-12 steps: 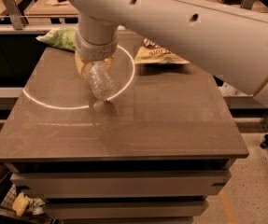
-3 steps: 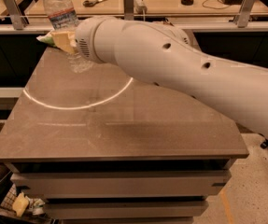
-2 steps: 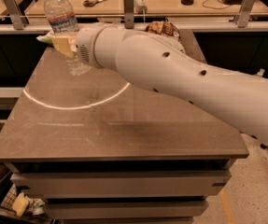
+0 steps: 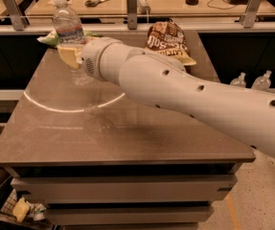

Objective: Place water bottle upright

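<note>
The water bottle (image 4: 68, 24) is a clear, crinkly plastic bottle with a white cap and a pale label band. It is held upright in the air over the far left of the brown table (image 4: 127, 128). Its base (image 4: 81, 75) is above the tabletop. My gripper (image 4: 71, 54), with pale yellow fingers (image 4: 68, 56), is shut around the bottle's middle. The thick white arm (image 4: 185, 95) reaches in from the right and hides part of the bottle's lower body.
A brown chip bag (image 4: 168, 40) lies at the table's far edge, right of the bottle. A green bag (image 4: 48, 38) lies behind the bottle. Two small clear nozzle bottles (image 4: 252, 80) stand low at the right. A white arc (image 4: 70, 107) marks the tabletop.
Four seconds ago the bottle hung tilted, cap up, over the table's middle. It is now held upright over the far left. Over the last second the arm and bottle shifted slightly right.
</note>
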`<state>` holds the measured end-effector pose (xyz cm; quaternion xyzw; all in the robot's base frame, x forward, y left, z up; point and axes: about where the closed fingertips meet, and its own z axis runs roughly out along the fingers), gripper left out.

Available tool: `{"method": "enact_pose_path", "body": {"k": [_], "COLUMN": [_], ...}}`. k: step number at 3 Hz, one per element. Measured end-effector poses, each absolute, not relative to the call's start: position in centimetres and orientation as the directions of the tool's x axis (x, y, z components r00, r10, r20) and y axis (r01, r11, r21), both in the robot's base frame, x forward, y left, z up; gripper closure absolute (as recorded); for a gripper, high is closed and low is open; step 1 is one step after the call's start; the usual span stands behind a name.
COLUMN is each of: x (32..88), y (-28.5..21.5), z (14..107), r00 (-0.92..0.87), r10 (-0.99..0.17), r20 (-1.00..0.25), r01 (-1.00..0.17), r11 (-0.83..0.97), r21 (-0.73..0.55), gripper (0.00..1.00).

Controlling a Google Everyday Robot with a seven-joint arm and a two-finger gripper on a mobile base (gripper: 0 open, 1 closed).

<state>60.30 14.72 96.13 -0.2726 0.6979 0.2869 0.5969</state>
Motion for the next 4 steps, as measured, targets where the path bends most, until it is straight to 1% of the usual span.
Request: {"method": "enact_pose_path", "body": {"k": [2,3,4], "x": [60.8,61.0,61.0], "y": [14.1,14.3,14.5], "z": [93.9,93.4,93.5], "r00": [-0.132,-0.107,-0.074], "r10": [0.007,0.024,0.014], "r20": [-0.991,-0.994,-0.997], "r01": [-0.675,-0.653,-0.624], "r11": [0.732,0.752,0.779], "r21": [0.095,0.088,0.058], "gripper": [1.00,1.00,1.00]}}
